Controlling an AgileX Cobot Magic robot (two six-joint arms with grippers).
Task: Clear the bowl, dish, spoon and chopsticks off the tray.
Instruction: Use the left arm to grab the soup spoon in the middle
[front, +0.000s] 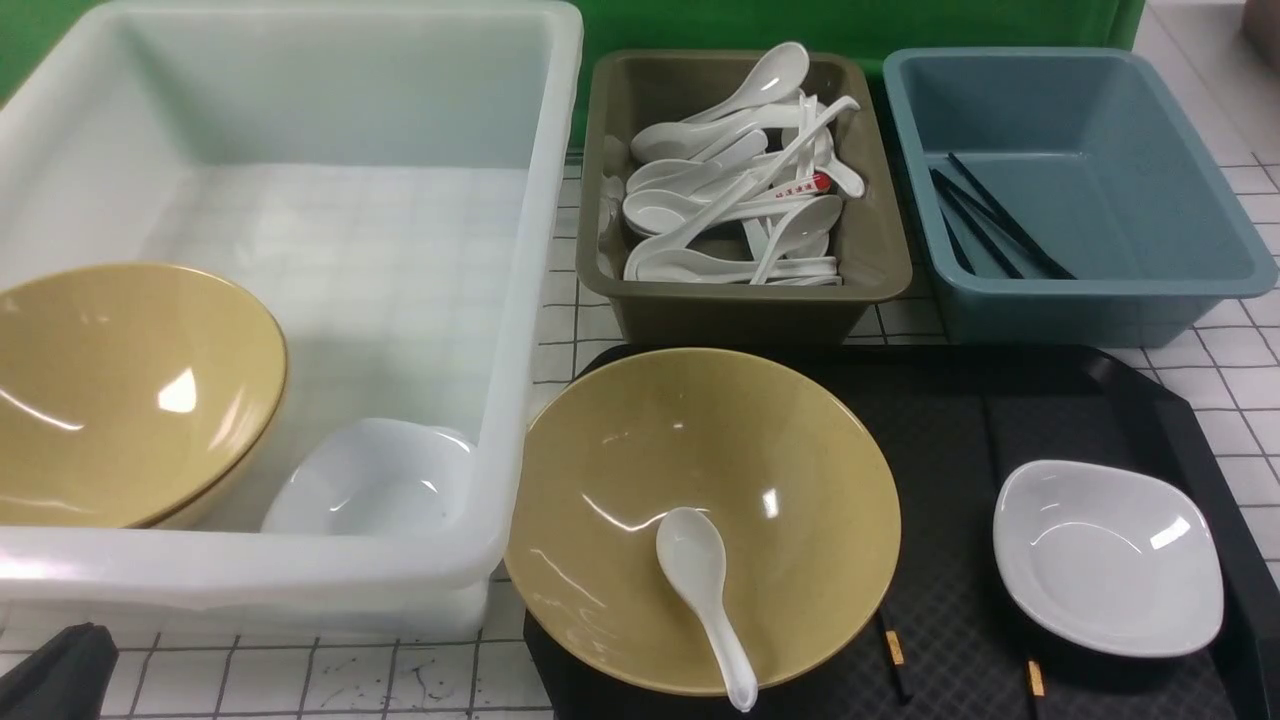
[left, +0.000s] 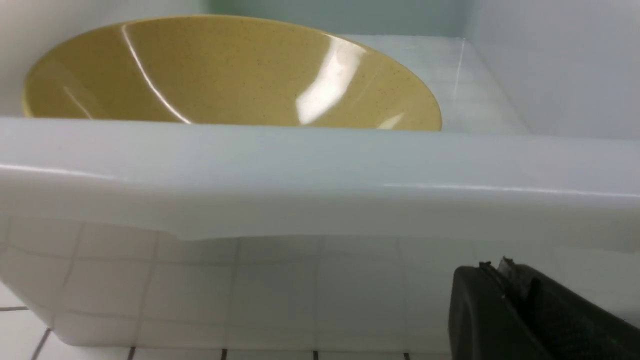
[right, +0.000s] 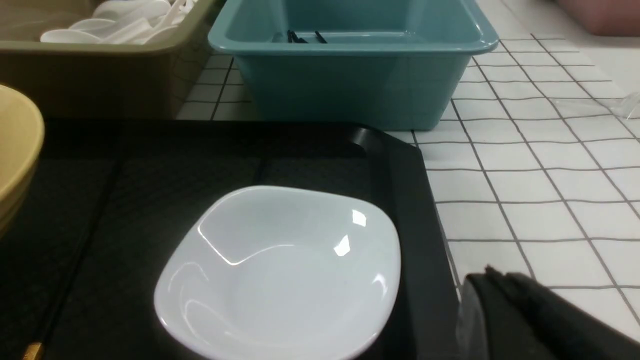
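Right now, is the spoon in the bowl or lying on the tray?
In the bowl: the spoon lies inside it, handle over the near rim.

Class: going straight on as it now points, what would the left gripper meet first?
The left gripper would likely meet the white tub first, at its near wall below the rim; depth is unclear.

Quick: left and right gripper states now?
Left gripper: closed, empty; only a black edge shows beside the big translucent white plastic tub.
Right gripper: closed, empty; only a black edge shows near the small glossy white dish.
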